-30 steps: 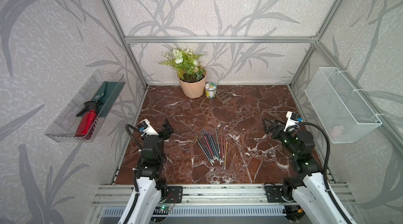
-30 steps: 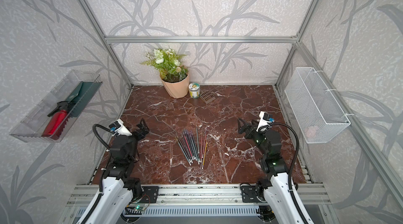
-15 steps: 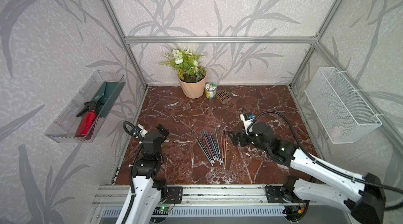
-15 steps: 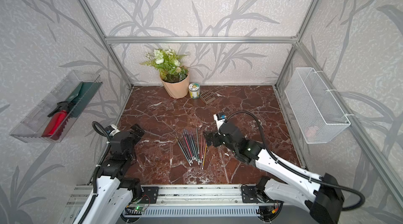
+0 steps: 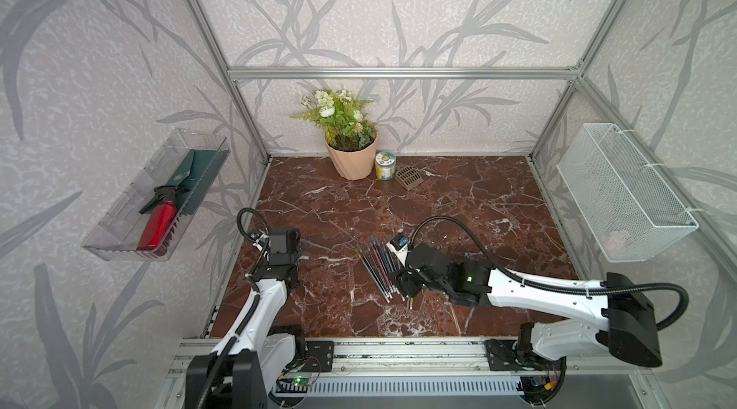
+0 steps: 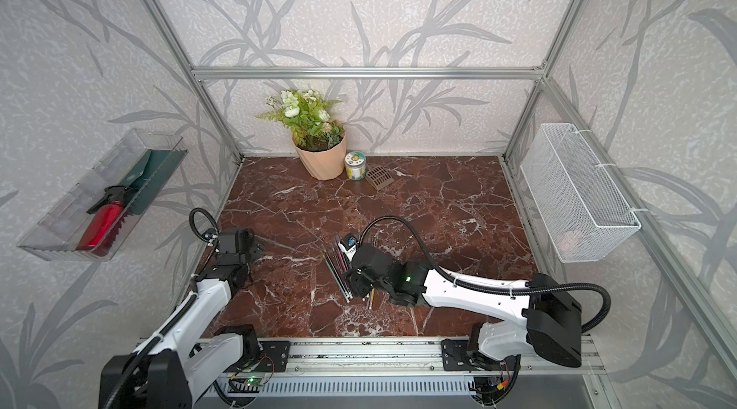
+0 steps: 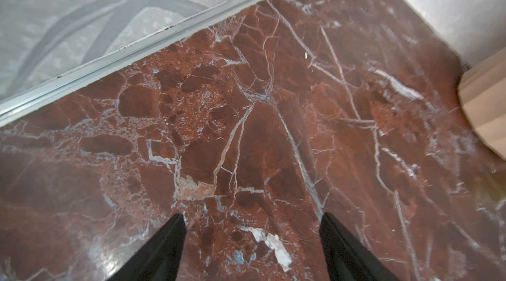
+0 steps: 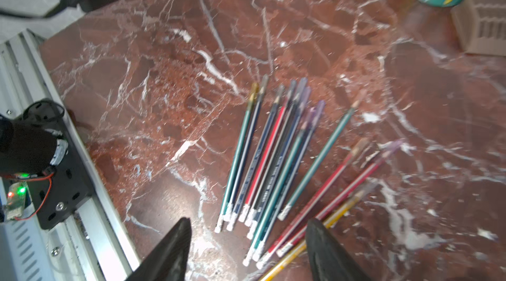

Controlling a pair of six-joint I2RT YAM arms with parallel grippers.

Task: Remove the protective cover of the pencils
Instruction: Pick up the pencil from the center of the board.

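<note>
While I look down through the right wrist camera, the pencils point(image 8: 273, 162) lie fanned out flat on the red marble table point(image 5: 438, 203), near its front middle, with their white eraser ends toward the front rail and their tips pointing to the back wall. The protective cover point(image 8: 319, 107) shows as small translucent purple-blue caps sitting on several of those tips; the blur keeps me from counting them. My right gripper point(image 8: 249, 222) hangs over the eraser ends with its two black fingers point(image 8: 175, 249) partly spread. I see nothing pinched between them, and they do not touch the marble. In both top views the right arm point(image 5: 518, 291) reaches in from the right side and hides much of the right side of the fan. My left gripper point(image 7: 252, 216) sits over bare marble by the left edge, well apart from the pencils, its fingers likewise spread with nothing in them. The peach flower pot point(image 7: 487, 107) just enters that wrist view.
</note>
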